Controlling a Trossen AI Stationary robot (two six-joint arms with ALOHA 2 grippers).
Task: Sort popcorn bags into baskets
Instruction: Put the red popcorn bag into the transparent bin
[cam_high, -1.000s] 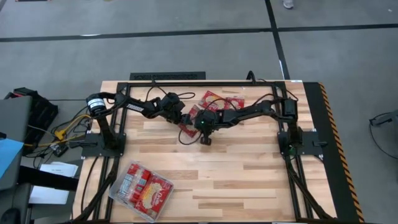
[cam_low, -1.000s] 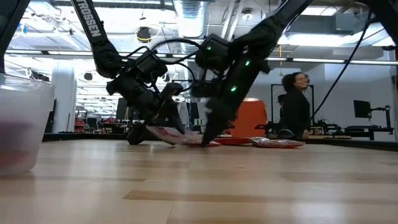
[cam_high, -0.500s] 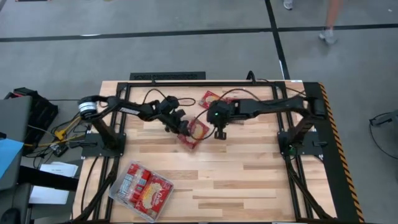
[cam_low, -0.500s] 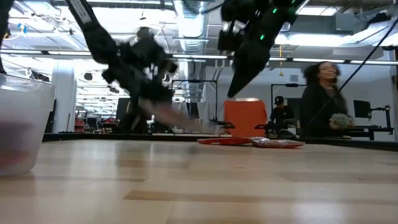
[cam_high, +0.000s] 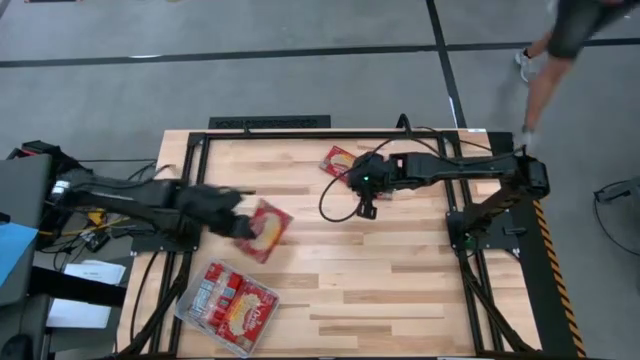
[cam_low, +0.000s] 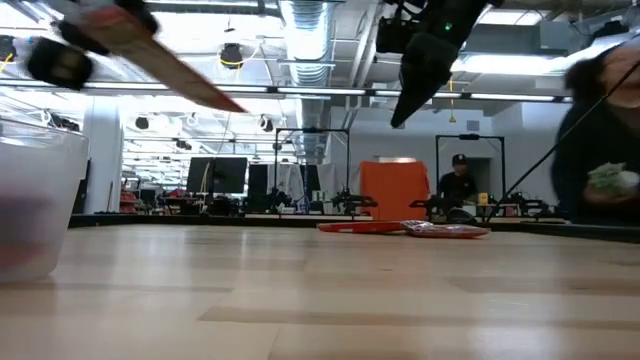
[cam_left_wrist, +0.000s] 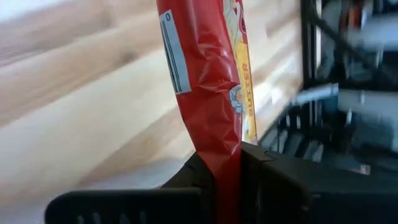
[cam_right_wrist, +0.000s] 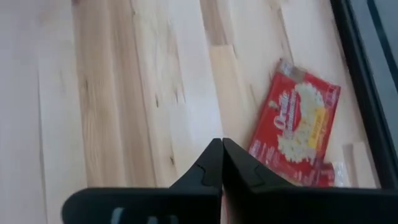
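Observation:
My left gripper (cam_high: 243, 226) is shut on a red popcorn bag (cam_high: 266, 230), held in the air over the table's left half, just beyond the basket. The clear basket (cam_high: 183, 300) stands at the near left with several bags lying in it; the low view shows its wall (cam_low: 35, 190). My right gripper (cam_high: 364, 211) hangs shut and empty above the table's middle, near two bags (cam_high: 338, 160) lying flat by the far edge. In the right wrist view one of these bags (cam_right_wrist: 297, 124) lies beyond the shut fingers (cam_right_wrist: 222, 149). My left gripper pinches the bag's edge (cam_left_wrist: 227, 163) between its two fingers. The bag stands edge-on in the gap and sticks out past the fingertips. It is lifted clear of the table and, in the low view, slants downward away from the gripper (cam_low: 175, 65).
A black frame (cam_high: 300, 133) runs round the table, with each arm's base on a side rail. Bare wood lies between the basket and the far bags. Cables and boxes sit left of the table. A person (cam_high: 560, 40) walks on the floor past the far right corner.
My left gripper has taken a bag from the pile at the far middle, lifted it clear and swung it fast toward the table's left and near side, ending close to the basket. My right gripper has risen from the table and drawn back slightly toward the right, staying shut.

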